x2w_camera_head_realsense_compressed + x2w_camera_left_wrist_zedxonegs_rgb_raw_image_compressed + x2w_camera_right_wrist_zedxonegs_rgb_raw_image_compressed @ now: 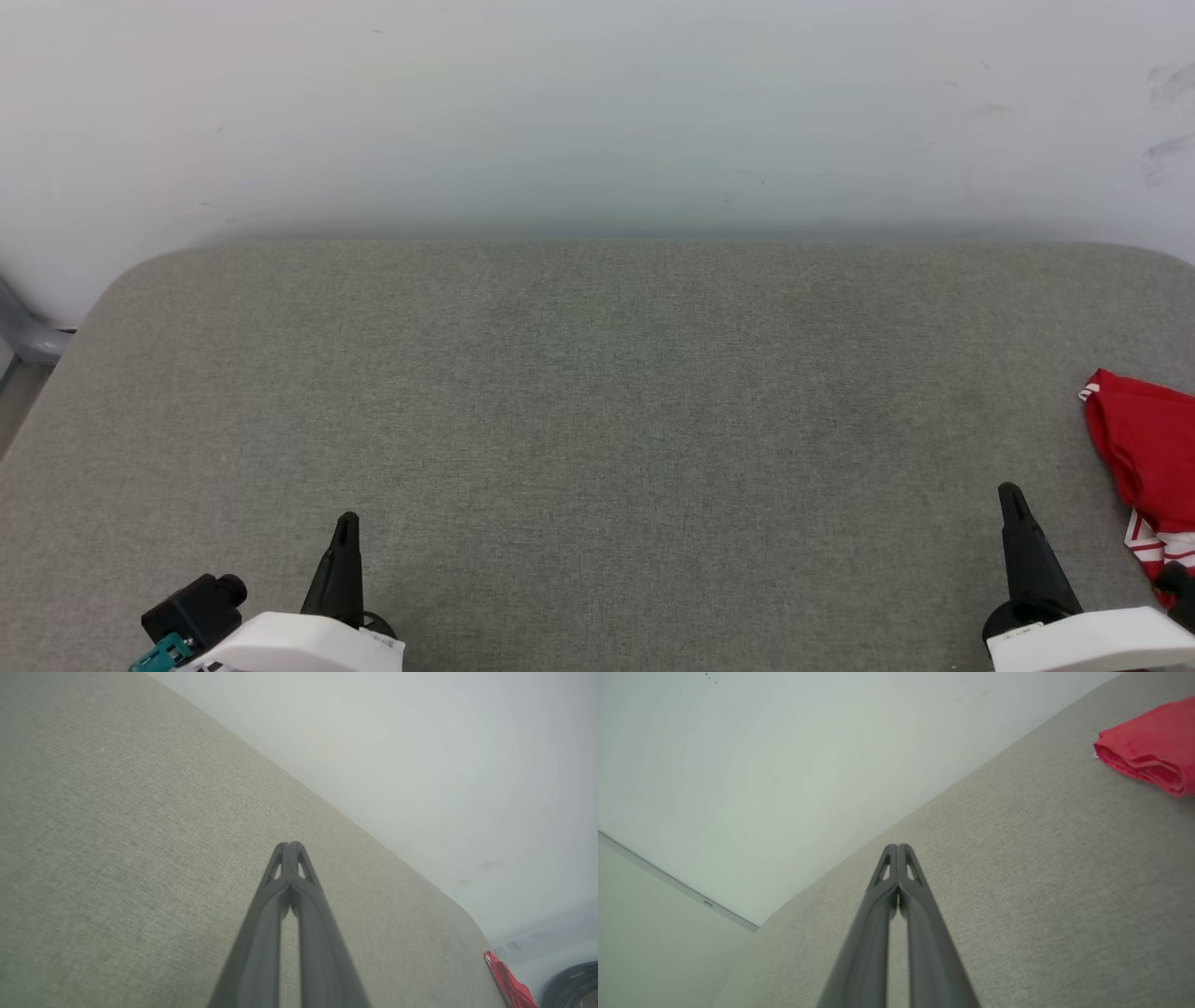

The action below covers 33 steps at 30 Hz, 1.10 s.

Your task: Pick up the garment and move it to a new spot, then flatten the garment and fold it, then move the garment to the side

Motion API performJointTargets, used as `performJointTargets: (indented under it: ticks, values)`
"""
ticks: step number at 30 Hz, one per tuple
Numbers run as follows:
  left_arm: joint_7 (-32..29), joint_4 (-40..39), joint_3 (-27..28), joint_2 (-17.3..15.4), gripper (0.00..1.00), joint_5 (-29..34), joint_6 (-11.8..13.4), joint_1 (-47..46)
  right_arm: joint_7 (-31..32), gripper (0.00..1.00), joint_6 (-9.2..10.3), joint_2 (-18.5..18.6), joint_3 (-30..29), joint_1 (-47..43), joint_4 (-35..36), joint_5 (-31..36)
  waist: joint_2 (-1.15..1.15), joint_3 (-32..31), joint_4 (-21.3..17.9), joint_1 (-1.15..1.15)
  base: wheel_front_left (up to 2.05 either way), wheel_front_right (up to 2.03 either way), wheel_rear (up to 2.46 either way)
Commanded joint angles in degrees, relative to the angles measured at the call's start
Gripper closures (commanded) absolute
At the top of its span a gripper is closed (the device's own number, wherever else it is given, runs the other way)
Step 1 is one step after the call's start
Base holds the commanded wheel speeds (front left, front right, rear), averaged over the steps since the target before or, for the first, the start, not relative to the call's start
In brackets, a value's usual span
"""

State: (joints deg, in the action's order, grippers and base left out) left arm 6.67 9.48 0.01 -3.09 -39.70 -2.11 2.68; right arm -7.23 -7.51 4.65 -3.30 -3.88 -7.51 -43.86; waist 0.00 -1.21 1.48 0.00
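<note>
One red garment [1144, 448], two dark grippers and one broad grey fabric-covered surface [597, 392] make up the scene in front of a plain pale wall [597, 112].

The garment lies bunched at the far right of the surface, cut off by the head view's right border. A strip of red-and-white striped trim shows at its near end. In the right wrist view its red cloth lies in stacked folds along one edge. Neither gripper touches it.

The left gripper [346, 525] sits at the lower left of the head view and the right gripper [1009, 493] at the lower right. Both point away from the robot towards the wall. Each has its two long fingers pressed together tip to tip, with nothing between them, as both wrist views make plain. The right gripper is near the garment but apart from it, with the cloth on its outer side. The left gripper is well apart from the garment, on the opposite side of the surface.

The surface's far edge runs straight along the foot of the wall and curves into rounded corners at left and right. Between the two grippers and ahead of them, the grey cloth stretches flat all the way to that far edge. Past the left corner a small piece of grey furniture [26, 331] shows; what it is cannot be told.
</note>
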Motion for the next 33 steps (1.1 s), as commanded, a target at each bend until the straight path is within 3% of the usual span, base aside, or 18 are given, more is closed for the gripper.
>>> performJointTargets:
  ticks: [1, 33]
  values:
    - [-0.53, -0.40, 0.40, -0.17, 1.00, -2.50, -0.49, -1.79, 0.46, 1.00, 0.00, 0.03, -0.23, 1.81, 0.35, -2.42, 0.00, 0.03, -0.03, 0.00, 0.00, 0.00, 0.00]
    - [-6.10, 1.77, 3.08, -0.10, 1.00, -24.73, -2.70, -5.14, 5.88, 1.00, 0.01, -0.39, -1.00, 5.76, -2.61, -23.25, 0.00, 0.50, -0.53, 0.00, 0.00, 0.00, 0.00]
